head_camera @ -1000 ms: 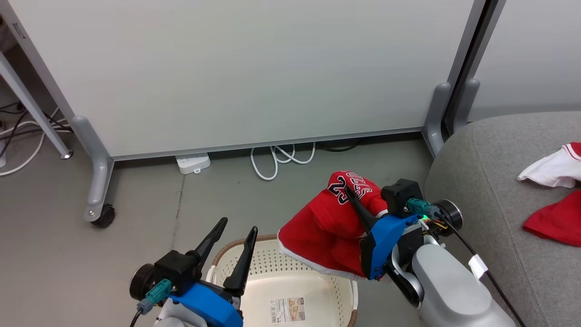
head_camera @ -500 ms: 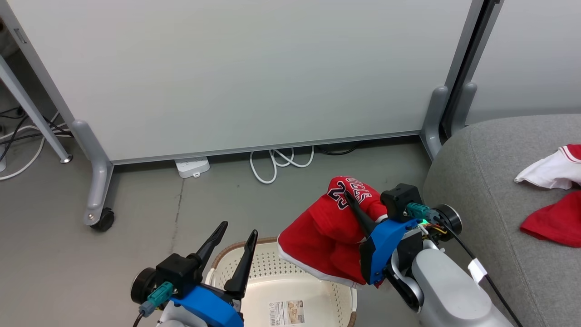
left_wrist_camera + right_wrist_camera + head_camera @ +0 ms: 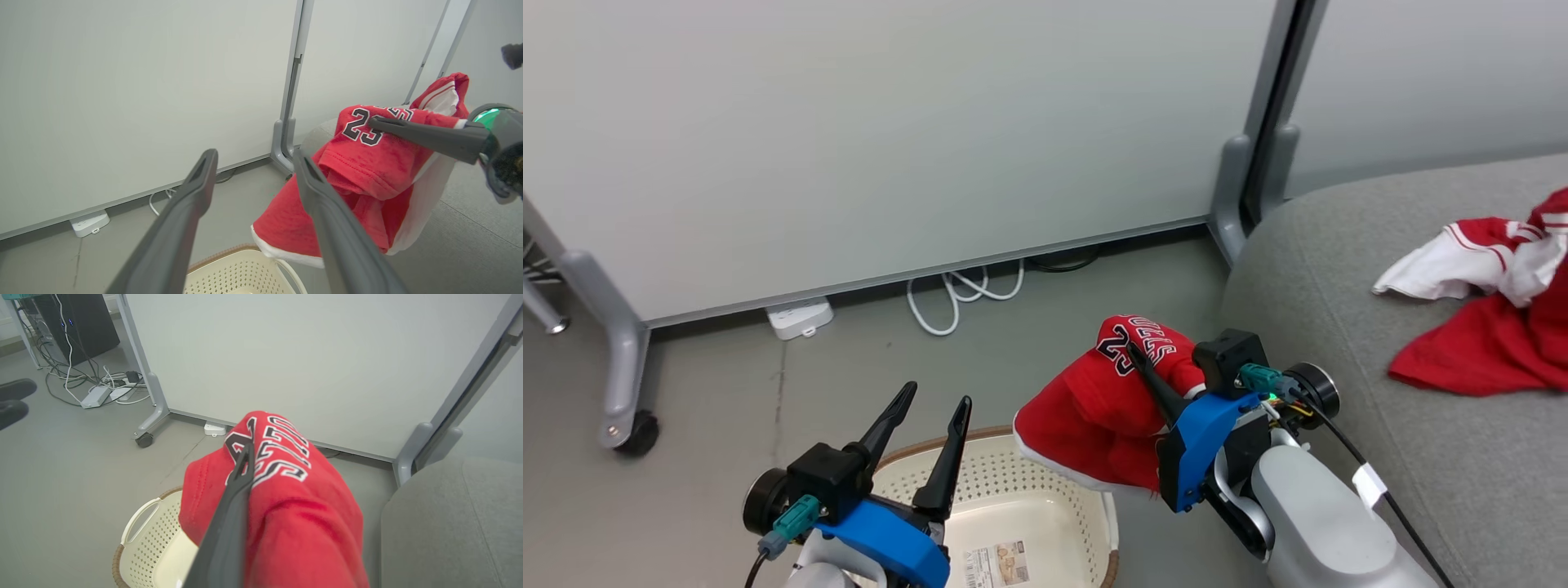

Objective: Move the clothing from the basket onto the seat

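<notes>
Red knit jersey (image 3: 1107, 396), "BULLS 23" print uppermost, bunched and pinched in the right gripper (image 3: 1137, 357). Jaws closed narrow on a fold, one dark finger lying across the print, the other buried under cloth. Lifted out of the laundry basket (image 3: 1029, 478) and hanging over its far right corner, white-trimmed hem drooping just above the brown woven-look rim. Short of the sofa seat (image 3: 1339, 327), near its rounded front edge. Soft and limp, draping in heavy folds, white lining peeking out at the hem.

Second red garment (image 3: 1478, 355) already lying crumpled on the grey cushion, white lining with red stripes turned out at one end. Judged halfway or better: one piece delivered, one in the air, carry and release onto the seat left to do. Bare cream basket floor on show with a paper label (image 3: 999, 562); near part cut off by the frame, so cannot tell about anything further inside.

Left gripper (image 3: 937, 394) spread wide, holding nothing, poised over the basket's left rim. Basket of stiff perforated plastic, rounded corners, white loop handle (image 3: 137, 516). Seat of coarse grey woven upholstery, plump, edges rounded.
</notes>
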Motion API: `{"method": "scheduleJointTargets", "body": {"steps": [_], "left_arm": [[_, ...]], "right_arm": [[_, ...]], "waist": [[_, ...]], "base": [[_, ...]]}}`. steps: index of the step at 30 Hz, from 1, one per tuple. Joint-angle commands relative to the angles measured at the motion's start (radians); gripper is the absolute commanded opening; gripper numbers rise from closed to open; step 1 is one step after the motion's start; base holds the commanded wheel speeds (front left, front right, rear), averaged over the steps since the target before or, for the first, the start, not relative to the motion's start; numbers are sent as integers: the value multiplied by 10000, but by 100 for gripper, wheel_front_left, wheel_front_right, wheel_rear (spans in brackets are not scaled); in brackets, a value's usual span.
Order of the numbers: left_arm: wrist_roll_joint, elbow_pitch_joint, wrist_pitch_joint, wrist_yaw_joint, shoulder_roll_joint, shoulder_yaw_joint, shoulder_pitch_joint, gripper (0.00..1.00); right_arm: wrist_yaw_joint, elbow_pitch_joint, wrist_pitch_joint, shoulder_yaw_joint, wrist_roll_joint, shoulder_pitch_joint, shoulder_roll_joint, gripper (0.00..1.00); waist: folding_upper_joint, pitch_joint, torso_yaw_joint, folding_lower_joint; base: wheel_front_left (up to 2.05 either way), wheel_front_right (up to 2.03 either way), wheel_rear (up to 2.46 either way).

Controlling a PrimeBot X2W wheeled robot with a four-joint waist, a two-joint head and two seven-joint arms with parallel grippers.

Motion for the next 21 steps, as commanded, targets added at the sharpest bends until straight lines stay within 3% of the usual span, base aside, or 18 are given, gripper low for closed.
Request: {"method": "scheduleJointTargets", "body": {"steps": [1,13,21], "left_arm": [[33,-39,-26,-32,64,41,-42,100],[-25,-34,-26,-37,5,-144,-218,100],[-109,17,-26,-38,-20,-232,-268,100]], "right_arm": [[-7,-13,-49,6,12,-75,-2,0],[-7,156,-150,-51,37,18,-73,0],[-7,177,-173,-81,65,142,-77,0]], "waist": [[-1,39,-543,0],[-1,-21,-3031,0],[-1,-48,-4112,0]], "base": [[0,0,0],[0,0,0],[0,0,0]]}}
